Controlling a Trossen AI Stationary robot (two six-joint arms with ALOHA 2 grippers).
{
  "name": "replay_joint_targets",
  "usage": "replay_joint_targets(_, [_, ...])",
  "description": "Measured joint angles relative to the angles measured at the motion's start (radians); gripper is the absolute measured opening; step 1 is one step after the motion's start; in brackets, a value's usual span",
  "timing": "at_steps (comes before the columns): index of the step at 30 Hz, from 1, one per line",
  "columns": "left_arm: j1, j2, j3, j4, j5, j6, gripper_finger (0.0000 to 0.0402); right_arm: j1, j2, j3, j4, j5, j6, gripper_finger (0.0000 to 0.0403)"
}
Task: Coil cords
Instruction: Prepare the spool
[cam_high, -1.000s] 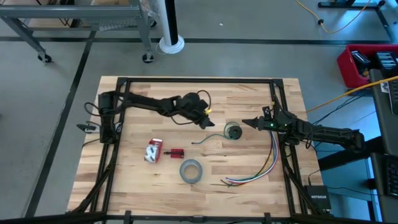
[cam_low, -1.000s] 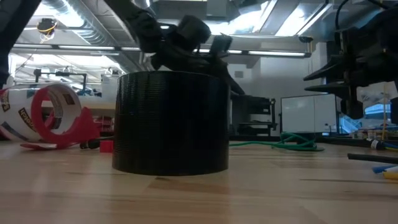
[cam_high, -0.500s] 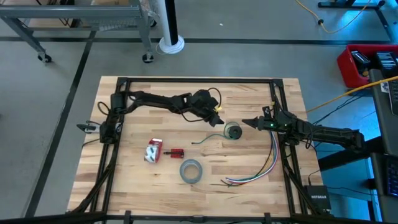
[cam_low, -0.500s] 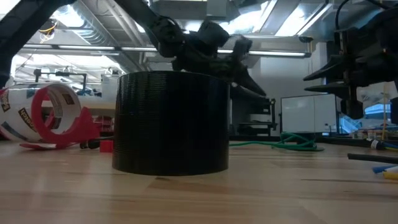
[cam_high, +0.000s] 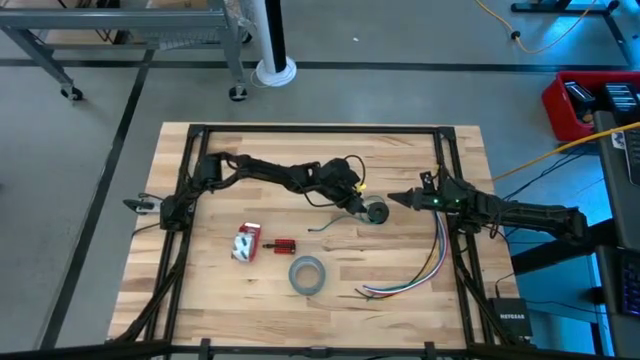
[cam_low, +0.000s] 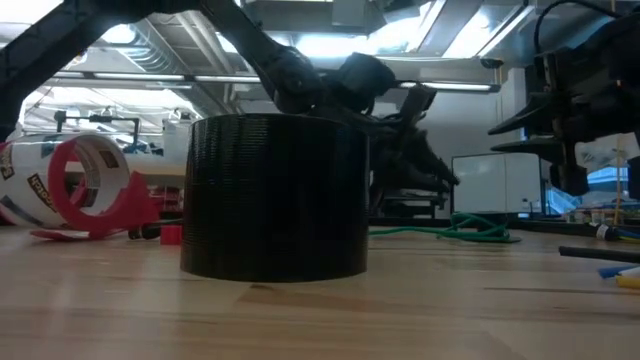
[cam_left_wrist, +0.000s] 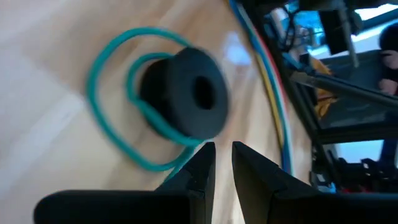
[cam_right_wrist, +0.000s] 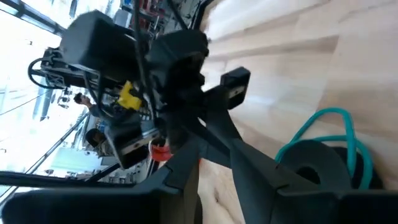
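1. Left pincer (cam_high: 362, 203) sits just beside the small round dark disc-like spool (cam_high: 375, 212), near the middle of the light wooden slatted surface (cam_high: 250, 165); in the left wrist view its fingers (cam_left_wrist: 200, 167) stand close together with a narrow empty gap, tips just short of the spool (cam_left_wrist: 186, 99), gripping nothing
2. Thin teal-green flexible cord (cam_left_wrist: 109, 118) loops loosely around the spool; a loose tail (cam_high: 325, 225) trails off it across the surface
3. Right pincer (cam_high: 392, 197) hovers on the spool's other side, near it but apart; its fingers (cam_right_wrist: 249, 165) stand slightly apart, holding nothing
4. Grey ring-shaped tape roll (cam_high: 307, 274) lies well apart from the spool; the bunch of multicoloured wires (cam_high: 420, 272) lies under the right arm
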Motion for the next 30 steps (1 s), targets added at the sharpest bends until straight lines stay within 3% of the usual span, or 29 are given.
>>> replay_joint_targets(9, [0.006,0.004,0.014,0.009,-0.014,0.056,0.0047,0.000,0.075,0.080,-0.217,-0.013,0.004,0.0097])
replay_joint_targets(15, [0.001,0.006,0.014,0.100,-0.020,0.239,0.0047,0.000,0.078,0.088,-0.212,-0.014,-0.012,0.0097])
replay_joint_targets(19, [-0.006,0.006,0.014,0.157,-0.020,0.251,0.0047,0.000,0.078,0.090,-0.205,-0.014,-0.012,0.0097])
replay_joint_targets(30, [-0.024,0.017,0.013,0.069,-0.027,0.296,0.0047,0.000,0.078,0.091,-0.204,-0.046,-0.012,0.0097])
